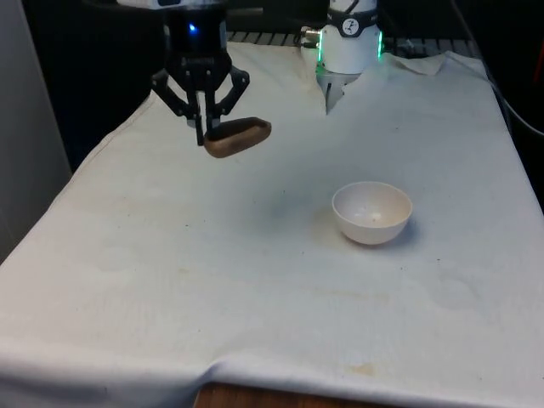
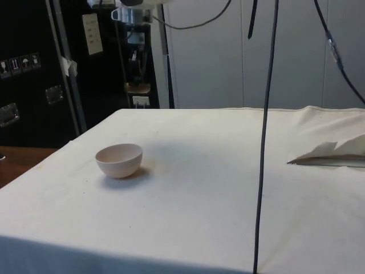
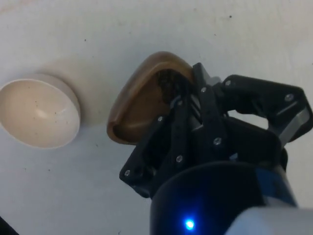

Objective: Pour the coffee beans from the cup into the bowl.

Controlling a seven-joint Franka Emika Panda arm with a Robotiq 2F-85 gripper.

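Brown and wooden-looking, the cup point(image 1: 237, 136) hangs above the cloth point(image 1: 212, 280), pinched by its rim in the gripper point(image 1: 204, 127), whose fingers are closed on the wall, one inside and one outside as the wrist view shows it; the cup point(image 3: 142, 105) is tilted only a little, its mouth still facing up, with a dark clump of beans point(image 3: 168, 83) lodged deep against the fingers. The bowl point(image 1: 371, 212) sits on the cloth, pale and upright, well apart from the cup toward the front view's right, and it looks empty of beans but for a few specks. Judging from this, the step in hand is the carry to the bowl, and the tilt is the thing to mind: with the mouth still facing up the beans sit fairly safely, but tipping it early could shed them onto the cloth before the bowl is under them. Best to travel smoothly and bring the cup's lip directly over the bowl's point(image 3: 39, 110) middle, low enough that beans do not bounce out, and only then roll the wrist further. A rim pinch gives little hold, so turn slowly; the cup could twist between the fingers
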